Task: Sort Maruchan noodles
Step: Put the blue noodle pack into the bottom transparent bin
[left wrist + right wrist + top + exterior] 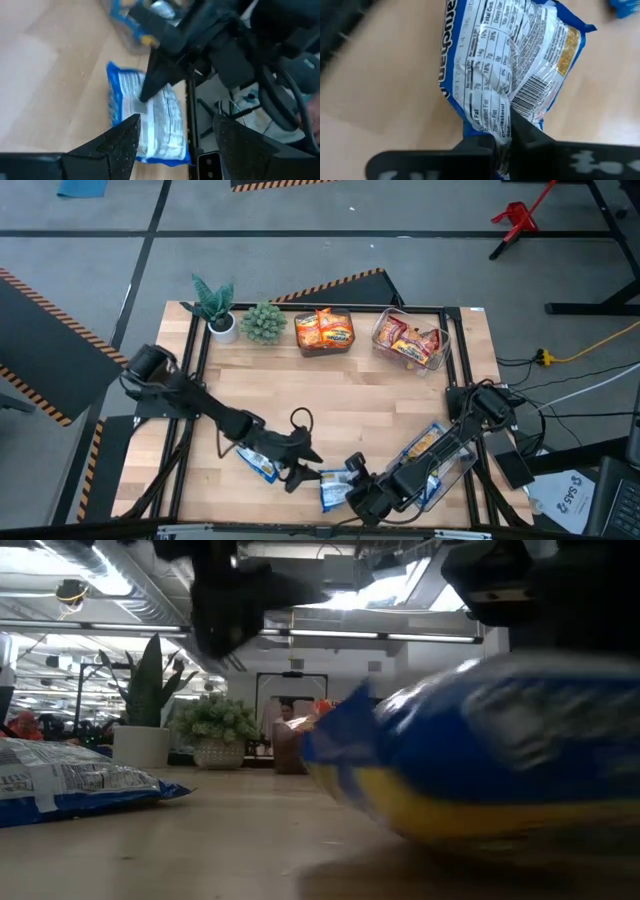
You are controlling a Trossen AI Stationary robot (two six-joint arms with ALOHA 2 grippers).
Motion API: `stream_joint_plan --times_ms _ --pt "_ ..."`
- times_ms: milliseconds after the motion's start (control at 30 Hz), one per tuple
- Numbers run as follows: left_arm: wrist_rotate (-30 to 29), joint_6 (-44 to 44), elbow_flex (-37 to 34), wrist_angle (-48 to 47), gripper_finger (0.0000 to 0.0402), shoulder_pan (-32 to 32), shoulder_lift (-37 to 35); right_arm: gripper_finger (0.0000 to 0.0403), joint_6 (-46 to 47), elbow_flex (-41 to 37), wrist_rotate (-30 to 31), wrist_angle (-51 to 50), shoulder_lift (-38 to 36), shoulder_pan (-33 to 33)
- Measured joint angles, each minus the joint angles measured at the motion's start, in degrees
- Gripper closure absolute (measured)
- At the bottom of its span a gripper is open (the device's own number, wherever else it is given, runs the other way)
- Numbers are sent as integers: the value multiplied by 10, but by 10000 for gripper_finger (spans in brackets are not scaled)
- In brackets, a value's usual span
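- Right gripper [504, 142] has its fingers pinched shut on the edge of a blue noodle packet [505, 65].
- Left gripper [305, 470] hangs open just beside that packet, holding nothing.

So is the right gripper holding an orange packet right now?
No, the right gripper is shut on a blue-and-white packet, nutrition label facing up.

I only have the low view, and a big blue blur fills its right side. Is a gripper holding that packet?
Observer: Yes. The right gripper is shut on the edge of the blue packet, label side up.
Operator: And the left gripper?
Observer: The left gripper is open and holds nothing, close beside the right one.
Operator: Any blue ones sorted already?
Observer: A clear bin under the right arm holds another blue packet.
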Motion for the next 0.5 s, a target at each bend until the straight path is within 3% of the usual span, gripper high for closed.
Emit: stream_joint_plan --times_ms 333,500 --pt "-7 195 -1 -73 157 -33 -90 401 93 44 -225 -34 -31 -59" --pt "-16 338 0 -93 157 -55 -102 402 105 45 -277 -48 -79 -94"
